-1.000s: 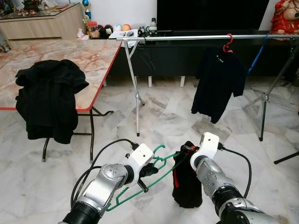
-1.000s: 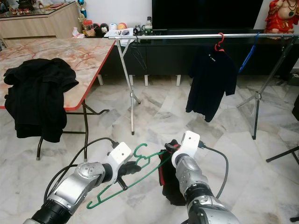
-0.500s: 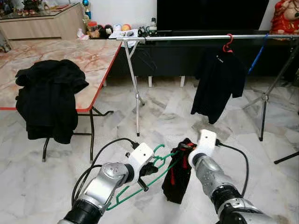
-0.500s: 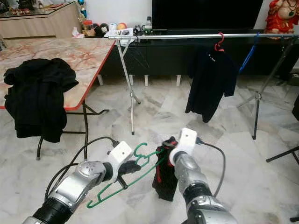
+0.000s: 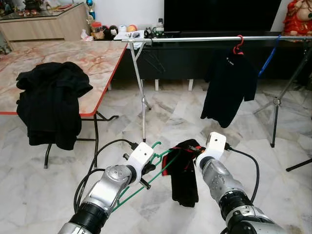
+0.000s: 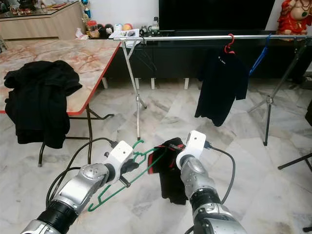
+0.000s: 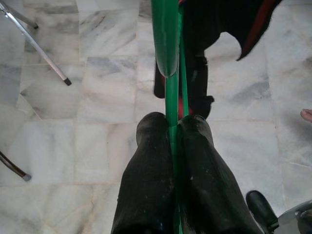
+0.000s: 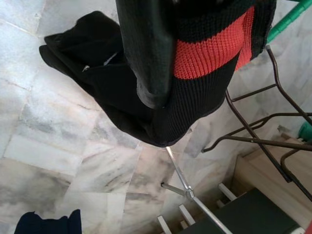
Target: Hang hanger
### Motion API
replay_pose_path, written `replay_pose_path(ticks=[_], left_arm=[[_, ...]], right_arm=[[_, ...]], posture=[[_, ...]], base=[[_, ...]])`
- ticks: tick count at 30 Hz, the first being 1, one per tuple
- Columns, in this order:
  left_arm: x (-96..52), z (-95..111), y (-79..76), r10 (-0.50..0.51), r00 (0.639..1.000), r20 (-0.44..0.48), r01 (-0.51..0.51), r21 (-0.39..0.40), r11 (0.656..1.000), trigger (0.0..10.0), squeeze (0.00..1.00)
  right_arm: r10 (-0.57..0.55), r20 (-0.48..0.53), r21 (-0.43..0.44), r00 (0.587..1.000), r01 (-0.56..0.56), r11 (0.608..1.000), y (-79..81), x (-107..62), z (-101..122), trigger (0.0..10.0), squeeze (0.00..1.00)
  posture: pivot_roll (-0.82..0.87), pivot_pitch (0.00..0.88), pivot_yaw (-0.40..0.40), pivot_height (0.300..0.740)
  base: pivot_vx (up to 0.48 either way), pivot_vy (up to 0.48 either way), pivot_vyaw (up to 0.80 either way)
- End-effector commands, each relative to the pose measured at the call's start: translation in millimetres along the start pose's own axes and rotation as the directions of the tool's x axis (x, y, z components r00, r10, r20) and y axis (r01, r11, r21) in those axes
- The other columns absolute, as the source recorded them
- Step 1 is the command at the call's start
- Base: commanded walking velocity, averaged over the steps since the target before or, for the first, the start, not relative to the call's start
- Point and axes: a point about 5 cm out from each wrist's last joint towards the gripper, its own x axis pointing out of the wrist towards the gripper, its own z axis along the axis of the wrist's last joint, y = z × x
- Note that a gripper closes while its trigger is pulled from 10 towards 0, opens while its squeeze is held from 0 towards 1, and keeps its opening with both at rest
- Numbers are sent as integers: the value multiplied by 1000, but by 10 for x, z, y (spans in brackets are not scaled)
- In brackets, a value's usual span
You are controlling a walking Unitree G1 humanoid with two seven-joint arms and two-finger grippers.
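High above the floor, the left claw (image 5: 149, 168) clamps the green hanger (image 5: 146, 181), the right claw (image 5: 194, 152) pinching the black garment (image 5: 184, 171) draped just beside its hook end.

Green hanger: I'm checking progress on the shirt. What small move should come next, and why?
Probably the right gripper should draw the black shirt further along the green hanger, which the left gripper clamps. The shirt bunches at one end, not yet spread over both arms.
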Motion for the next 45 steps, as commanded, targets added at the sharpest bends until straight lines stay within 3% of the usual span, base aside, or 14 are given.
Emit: replay_pose_path(ticks=[1,6,8,11,13,18,21,23,25,30,35,38,40,45], left_arm=[[-20,28,39,4,1000,22,-4,-20,1000,10000,0],[-22,89,-130,-126,989,78,129,-31,991,10000,0],[-43,133,-225,-206,972,117,209,-13,978,10000,0],[-44,142,-232,-207,971,122,210,-11,978,10000,0],[-26,148,-187,-162,980,118,166,-23,986,10000,0],[7,111,-14,-11,997,70,14,-46,999,10000,0],[1,64,49,30,999,37,-29,-36,999,10000,0],[-4,42,72,44,999,27,-43,-39,998,10000,0],[-16,28,83,46,999,24,-45,-41,998,10000,0],[-12,24,72,48,998,26,-48,-35,998,10000,0],[-4,11,61,47,999,20,-47,-24,999,10000,0],[-5,25,-8,-9,999,38,10,-23,1000,10000,0],[-6,73,-71,-56,995,78,59,-35,998,10000,0],[-13,133,-157,-123,986,115,129,-49,990,10000,0]], right_arm=[[24,-1,-2,1000,-24,1000,37,-6,-7,10000,0],[112,-3,-92,994,-112,989,128,-17,-20,10000,0],[149,5,-199,989,-145,969,166,-23,3,10000,0],[155,5,-257,988,-149,955,172,-25,22,10000,0],[133,4,-225,991,-129,966,169,-21,44,10000,0],[179,17,-33,984,-178,983,277,-40,110,10000,0],[167,28,-25,986,-166,986,278,-48,115,10000,0],[100,52,-27,994,-99,995,206,-43,139,10000,0],[-20,82,53,996,15,998,43,-38,187,10000,0],[-133,94,47,987,129,990,-173,-54,216,10000,0],[-177,117,4,977,178,984,-243,-74,219,10000,0],[-145,81,-3,986,146,989,-201,-65,143,10000,0],[-25,25,-38,999,26,999,-29,-44,54,10000,0],[50,18,-47,999,-50,998,125,-41,37,10000,0]], posture=[[112,48,48,740],[112,46,49,740],[112,46,49,740],[111,44,49,740],[111,44,50,740],[110,45,50,740],[111,48,53,740],[111,48,53,740],[110,51,52,740],[113,53,49,740],[113,53,49,740],[114,55,49,740],[114,56,50,740],[115,56,49,740]], base=[[0,0,0],[0,0,0],[0,0,0],[0,0,0],[0,0,0],[0,0,0],[0,0,0],[0,0,0],[0,0,0],[0,0,0],[0,0,0],[0,0,0],[0,0,0],[0,0,0]])
